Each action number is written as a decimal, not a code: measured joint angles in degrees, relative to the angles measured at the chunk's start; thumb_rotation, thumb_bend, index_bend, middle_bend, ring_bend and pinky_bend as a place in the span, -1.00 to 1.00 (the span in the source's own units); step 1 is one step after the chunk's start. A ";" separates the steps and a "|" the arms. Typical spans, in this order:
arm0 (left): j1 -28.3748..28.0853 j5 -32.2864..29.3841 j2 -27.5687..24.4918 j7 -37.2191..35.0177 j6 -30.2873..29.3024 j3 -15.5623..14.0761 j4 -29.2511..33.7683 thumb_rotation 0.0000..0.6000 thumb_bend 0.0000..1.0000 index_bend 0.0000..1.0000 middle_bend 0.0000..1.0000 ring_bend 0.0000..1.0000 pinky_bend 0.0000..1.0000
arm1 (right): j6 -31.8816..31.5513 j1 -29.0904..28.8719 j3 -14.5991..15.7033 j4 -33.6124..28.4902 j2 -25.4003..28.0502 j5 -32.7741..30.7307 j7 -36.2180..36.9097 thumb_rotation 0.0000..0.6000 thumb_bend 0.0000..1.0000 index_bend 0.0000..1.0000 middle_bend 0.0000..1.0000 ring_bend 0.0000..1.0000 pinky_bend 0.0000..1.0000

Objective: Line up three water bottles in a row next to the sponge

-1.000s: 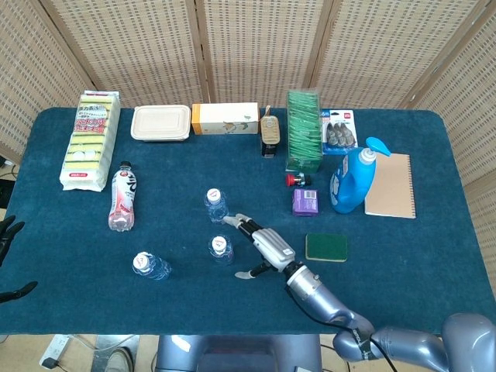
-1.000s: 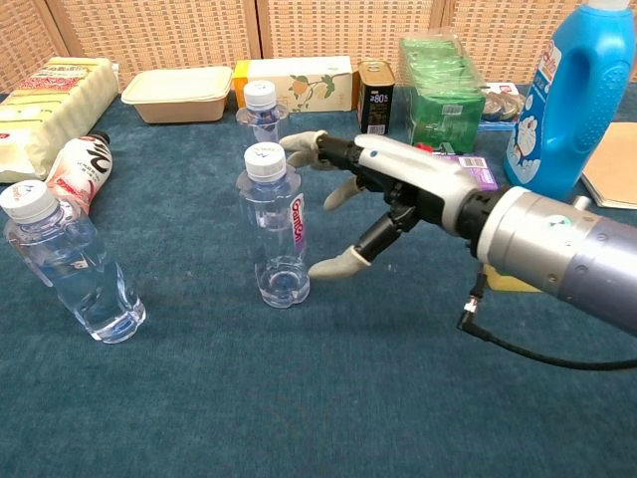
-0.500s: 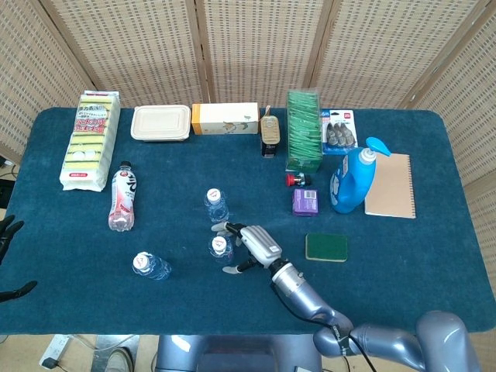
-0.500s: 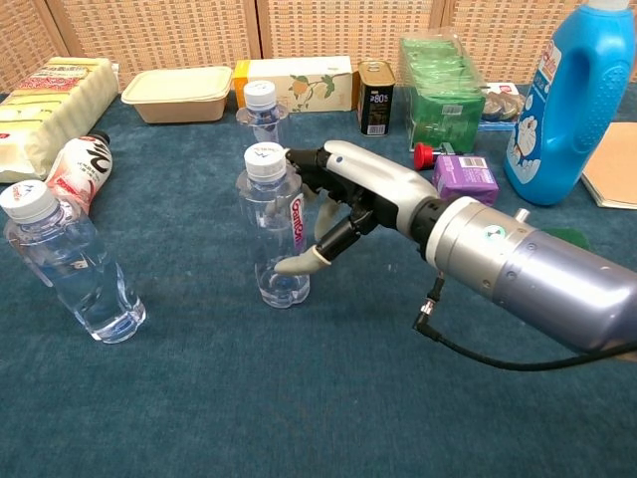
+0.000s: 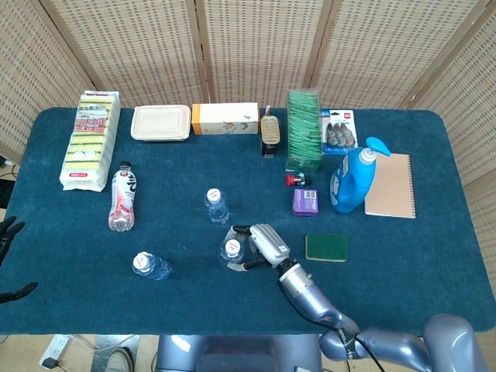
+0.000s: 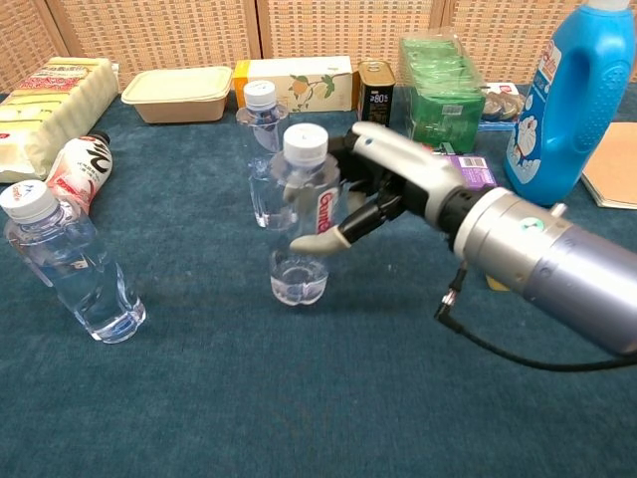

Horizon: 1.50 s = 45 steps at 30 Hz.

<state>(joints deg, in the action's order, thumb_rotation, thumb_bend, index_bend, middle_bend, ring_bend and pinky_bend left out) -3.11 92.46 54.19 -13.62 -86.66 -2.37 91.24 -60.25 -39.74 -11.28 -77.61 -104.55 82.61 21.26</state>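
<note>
Chest view: the right hand (image 6: 383, 194) grips a clear water bottle (image 6: 304, 214) with a white cap, fingers wrapped round its body, thumb tip across the front below the red label; the bottle is upright, and whether its base touches the blue tablecloth (image 6: 299, 398) cannot be told. Just behind it stands a second water bottle (image 6: 261, 149), upright; a third bottle (image 6: 70, 264) stands upright, well to the left near the table's front. In the head view the held bottle lies between the third bottle and the green sponge (image 5: 326, 247), which rests flat on the cloth right of the hand. A white drink bottle (image 5: 122, 198) lies on its side farther left. Only dark fingertips of the left hand (image 5: 8, 232) show at the picture's left edge; it is wide open and empty.
</note>
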 measured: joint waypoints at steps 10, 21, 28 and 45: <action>0.31 2.08 -0.09 -0.85 -0.83 -0.88 -0.09 1.00 -0.94 -1.00 -1.00 -1.00 -0.86 | -0.43 1.88 -1.01 -1.21 7.49 -2.07 -0.22 1.00 -0.45 -0.01 0.20 0.07 0.39; 0.48 1.93 0.09 -1.26 -1.04 -1.00 -0.57 1.00 -0.94 -1.00 -1.00 -1.00 -0.86 | -0.28 4.77 1.74 2.81 10.95 -2.13 3.39 1.00 -0.45 0.00 0.23 0.07 0.39; -0.26 1.94 0.26 0.22 0.58 -1.13 -0.07 1.00 -0.94 -1.00 -1.00 -1.00 -0.86 | -1.82 6.20 2.63 3.39 12.42 -1.12 5.26 1.00 -0.45 0.00 0.23 0.07 0.39; -0.64 1.32 0.20 0.84 1.38 -1.11 0.40 1.00 -0.94 -1.00 -1.00 -1.00 -0.86 | -2.60 7.36 4.84 2.55 15.00 1.79 10.24 1.00 -0.78 -0.45 -0.47 -0.47 0.17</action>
<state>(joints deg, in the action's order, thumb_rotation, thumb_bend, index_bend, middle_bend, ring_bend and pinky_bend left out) -3.75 93.78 54.39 -12.78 -85.28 -3.47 91.65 -62.85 -32.38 -6.45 -75.06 -89.55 84.40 31.50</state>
